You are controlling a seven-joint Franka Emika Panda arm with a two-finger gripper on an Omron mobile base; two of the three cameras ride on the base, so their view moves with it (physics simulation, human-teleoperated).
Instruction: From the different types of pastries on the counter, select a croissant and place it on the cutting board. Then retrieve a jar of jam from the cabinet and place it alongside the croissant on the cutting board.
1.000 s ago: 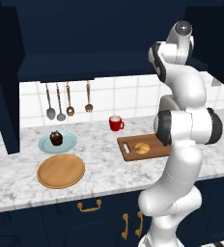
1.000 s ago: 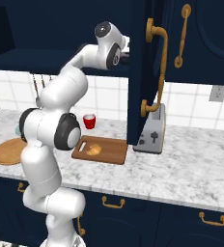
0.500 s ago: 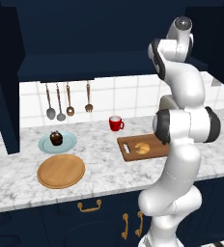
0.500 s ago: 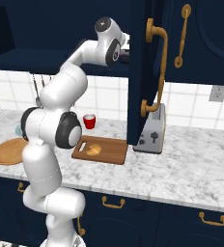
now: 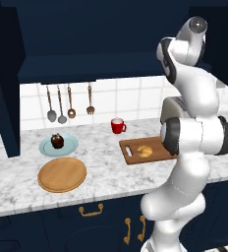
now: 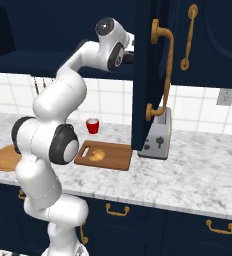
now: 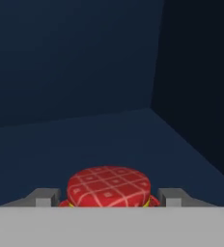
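The jar of jam (image 7: pixel 109 187) shows its red checked lid low in the hand view, lifted off the floor of the dark navy cabinet (image 7: pixel 85 72). My gripper (image 7: pixel 109 198) is closed on the jar, with one fingertip (image 7: pixel 47 197) on each side just below the lid. In the right base view my hand reaches into the cabinet behind its open door (image 6: pixel 148 75). The golden croissant (image 5: pixel 145 150) (image 6: pixel 97 154) lies on the wooden cutting board (image 5: pixel 130 147) (image 6: pixel 115 160) on the marbled counter (image 5: pixel 101 162).
A dark chocolate pastry (image 5: pixel 57 141) sits on a pale blue plate (image 5: pixel 69 146), with a round wooden plate (image 5: pixel 62 173) in front of it. A red mug (image 5: pixel 117 126) stands behind the board. A toaster (image 6: pixel 158 137) sits right of the board, under the open door.
My arm has risen a little and begun to draw back out of the cabinet. The things on the counter have not moved.
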